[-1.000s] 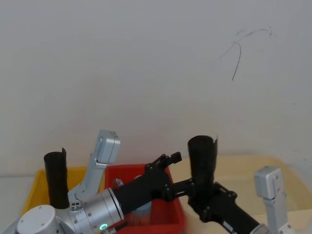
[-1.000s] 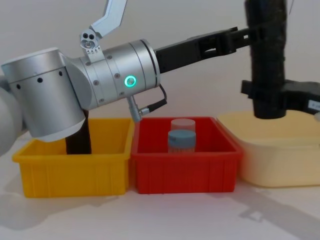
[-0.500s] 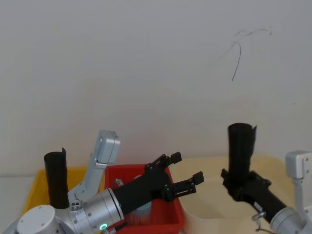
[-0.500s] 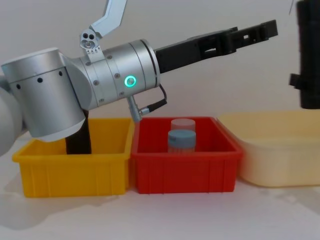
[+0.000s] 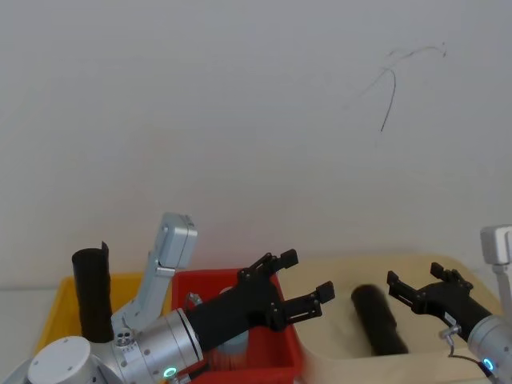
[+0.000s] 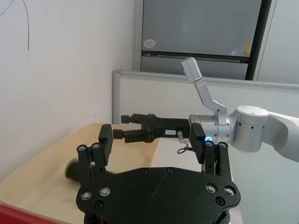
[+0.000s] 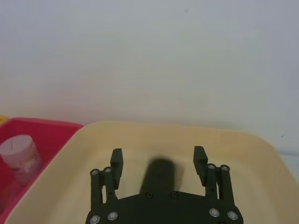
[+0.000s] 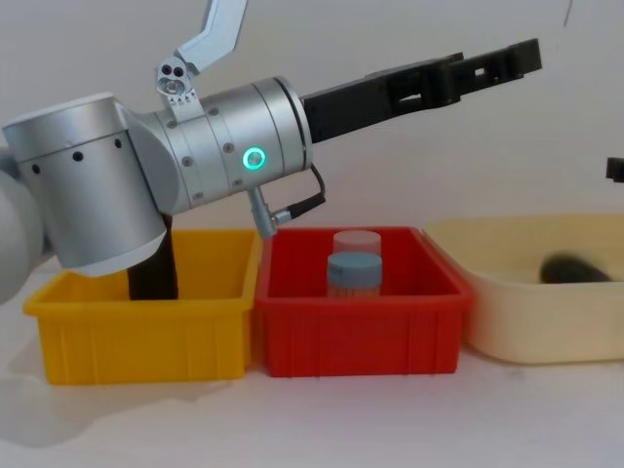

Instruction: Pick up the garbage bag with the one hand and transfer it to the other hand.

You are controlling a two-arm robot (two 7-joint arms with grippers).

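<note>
Head view has the garbage bag (image 5: 380,320) as a blurred black roll lying in the cream tub (image 8: 507,322), its outline hard to make out. It lies just below the right gripper (image 5: 418,276), whose fingers are spread and empty. The left gripper (image 5: 306,274), fingers also apart, reaches above the red bin (image 8: 356,341) and its blue-capped jar (image 8: 353,273), while its silver arm (image 8: 146,175) hides much of the second roll (image 5: 92,292) in the yellow bin (image 8: 146,341).

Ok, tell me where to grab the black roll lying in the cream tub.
Grip the roll around its middle, across its width, coming down from above: it seems to lie on its side in the tub, whose walls block a sideways approach. The right hand, open just over it, is best placed; the left hand hangs open nearby.
</note>
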